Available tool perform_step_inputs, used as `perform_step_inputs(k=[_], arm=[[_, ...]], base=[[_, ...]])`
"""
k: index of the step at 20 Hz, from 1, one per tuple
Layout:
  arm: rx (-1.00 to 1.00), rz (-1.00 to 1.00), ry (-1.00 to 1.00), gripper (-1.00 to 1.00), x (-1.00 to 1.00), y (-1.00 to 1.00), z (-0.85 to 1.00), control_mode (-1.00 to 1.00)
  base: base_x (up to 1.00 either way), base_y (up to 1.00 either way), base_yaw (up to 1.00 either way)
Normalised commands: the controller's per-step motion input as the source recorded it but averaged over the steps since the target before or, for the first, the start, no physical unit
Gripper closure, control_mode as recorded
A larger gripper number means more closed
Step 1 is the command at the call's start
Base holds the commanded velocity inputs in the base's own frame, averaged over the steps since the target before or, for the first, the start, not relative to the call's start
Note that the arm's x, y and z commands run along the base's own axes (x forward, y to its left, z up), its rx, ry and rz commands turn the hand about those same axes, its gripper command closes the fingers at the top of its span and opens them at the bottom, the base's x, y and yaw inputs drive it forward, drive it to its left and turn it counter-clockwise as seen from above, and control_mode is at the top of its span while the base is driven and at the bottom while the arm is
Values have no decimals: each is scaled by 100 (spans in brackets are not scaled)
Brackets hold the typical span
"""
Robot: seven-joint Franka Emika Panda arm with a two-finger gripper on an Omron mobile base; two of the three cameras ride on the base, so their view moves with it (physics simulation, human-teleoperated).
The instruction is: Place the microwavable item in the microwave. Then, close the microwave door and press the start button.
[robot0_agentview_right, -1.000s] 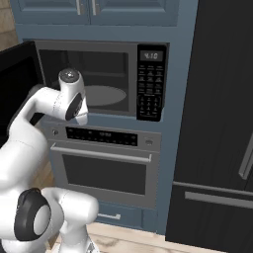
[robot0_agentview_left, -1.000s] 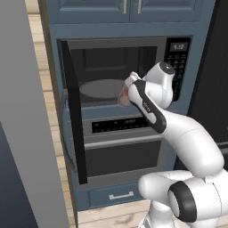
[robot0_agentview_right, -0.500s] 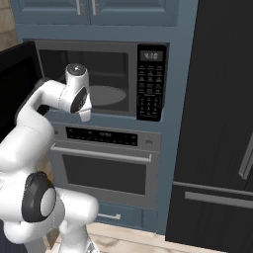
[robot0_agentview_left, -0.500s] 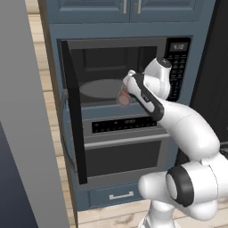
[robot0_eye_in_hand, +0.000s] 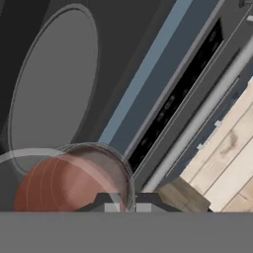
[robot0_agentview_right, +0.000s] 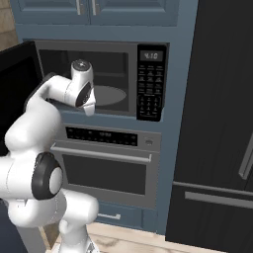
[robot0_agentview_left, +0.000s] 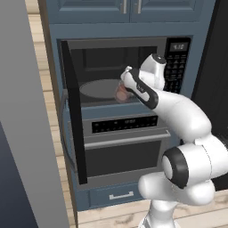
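A: Where was the glass tumbler (robot0_agentview_left: 121, 93) at that moment?

B: Pinched in the gripper (robot0_eye_in_hand: 127, 206), whose jaws were clenched on its rim. In the left base view it hung at the front lip of the microwave (robot0_agentview_left: 178, 58), at about three o'clock from the turntable (robot0_agentview_left: 100, 88).

A: Was it set down on anything?

B: I could not tell. In the hand view the tumbler (robot0_eye_in_hand: 74, 180) showed reddish-brown contents, and the turntable (robot0_eye_in_hand: 52, 84) lay at about eleven o'clock from it.

A: And the microwave door (robot0_agentview_left: 73, 111)?

B: It stood swung wide open to the left, edge-on in the left base view. Below the cavity sat the oven (robot0_agentview_right: 106, 163), its bar handle (robot0_agentview_right: 101, 152) horizontal. The keypad (robot0_agentview_right: 149, 99) lay at three o'clock from the cavity.
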Motion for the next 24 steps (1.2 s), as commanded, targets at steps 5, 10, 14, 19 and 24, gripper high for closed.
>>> perform_step_inputs(k=[5, 10, 14, 19, 24], arm=[[0, 0, 0, 100, 46, 0, 0, -100], [0, 0, 0, 100, 45, 0, 0, -100], [-1, 0, 6, 100, 51, 3, -6, -100], [-2, 0, 13, 100, 51, 4, -13, -100], [-1, 0, 11, 100, 58, 1, -12, -100]], base=[[0, 0, 0], [0, 0, 0], [0, 0, 0], [0, 0, 0], [0, 0, 0]])
